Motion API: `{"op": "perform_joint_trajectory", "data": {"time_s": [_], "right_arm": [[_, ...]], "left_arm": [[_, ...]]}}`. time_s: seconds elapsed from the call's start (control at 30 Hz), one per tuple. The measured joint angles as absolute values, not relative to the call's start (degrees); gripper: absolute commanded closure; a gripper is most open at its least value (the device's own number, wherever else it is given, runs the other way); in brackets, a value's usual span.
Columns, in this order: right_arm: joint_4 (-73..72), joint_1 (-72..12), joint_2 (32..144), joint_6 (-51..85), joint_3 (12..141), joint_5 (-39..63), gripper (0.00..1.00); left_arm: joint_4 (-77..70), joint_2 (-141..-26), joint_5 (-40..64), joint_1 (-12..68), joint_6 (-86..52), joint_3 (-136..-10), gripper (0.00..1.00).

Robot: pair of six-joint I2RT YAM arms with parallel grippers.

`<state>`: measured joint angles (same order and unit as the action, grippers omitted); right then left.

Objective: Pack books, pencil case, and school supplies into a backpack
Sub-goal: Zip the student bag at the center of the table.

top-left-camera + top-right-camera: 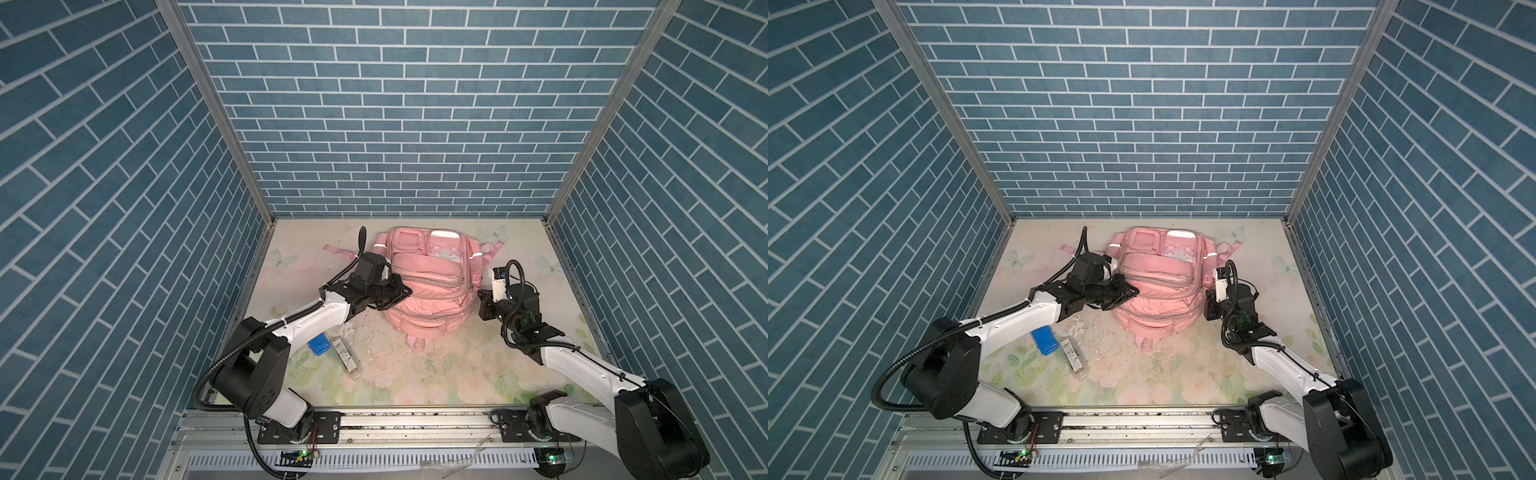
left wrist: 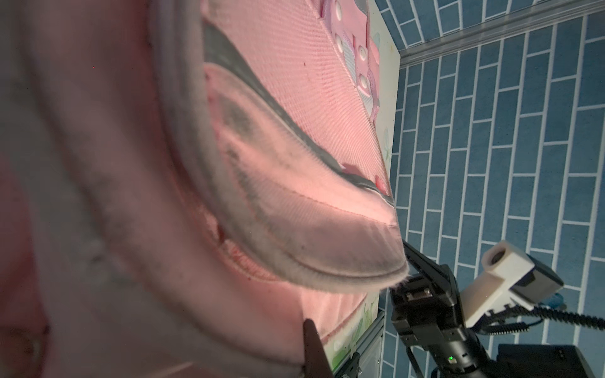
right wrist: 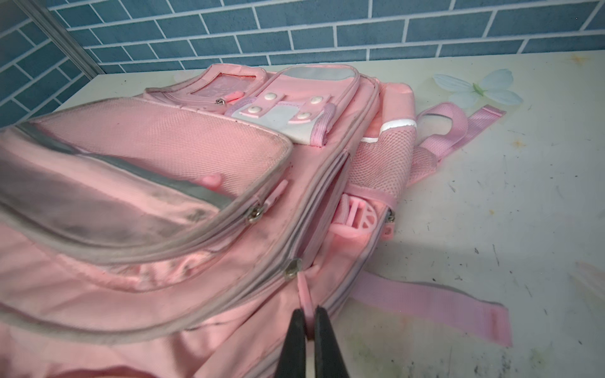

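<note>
Right gripper (image 3: 307, 322), clamped on the pink zipper pull (image 3: 303, 294), is working the zip of the backpack (image 1: 428, 291), which is lying mid-frame on the worktop (image 1: 457, 374). Left gripper (image 1: 403, 291), closed, is pressing the backpack's left flank; any fabric grip is unclear. Pulling along the track while bracing looks wisest.

The left arm (image 1: 316, 316) and right arm (image 1: 577, 365) have white shells and black joints. Ribbed black cables (image 1: 362, 239) loop along them. Black base plates (image 1: 328, 430) bolt to a silver rail (image 1: 415, 420). The right gripper (image 3: 310, 311) has tapered black fingers (image 3: 291, 343).
</note>
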<state>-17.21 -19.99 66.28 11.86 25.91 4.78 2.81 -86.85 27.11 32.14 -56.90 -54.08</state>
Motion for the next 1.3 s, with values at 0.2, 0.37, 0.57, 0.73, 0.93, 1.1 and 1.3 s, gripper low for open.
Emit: {"op": "perform_joint_trajectory", "data": {"time_s": [0.2,0.37,0.57,0.73,0.93,1.1,1.3], "right_arm": [[-17.58,-17.15,74.26,11.73,31.09,6.17,1.00],[-18.15,-15.40,79.31,11.70,34.68,7.09,1.00],[-18.02,-13.93,84.38,11.70,39.07,7.42,1.00],[-18.02,-13.58,86.78,11.75,40.80,7.84,1.00],[-17.41,-13.50,86.65,12.12,40.84,8.32,0.93],[-13.56,-11.88,82.78,12.23,40.75,6.59,0.70],[-9.52,-10.76,71.92,12.82,39.24,7.66,0.55]], "left_arm": [[4.71,-86.85,29.58,31.53,-54.11,-55.20,1.00],[5.98,-86.35,30.59,31.35,-53.19,-55.29,1.00],[6.20,-85.62,31.40,31.22,-53.08,-55.24,1.00],[5.19,-85.36,31.55,31.20,-53.56,-54.68,1.00],[4.05,-84.44,29.41,32.84,-54.57,-53.19,0.85],[9.39,-80.18,23.05,38.04,-50.41,-54.43,0.55],[12.86,-77.60,15.31,45.91,-38.30,-61.89,0.50]]}}
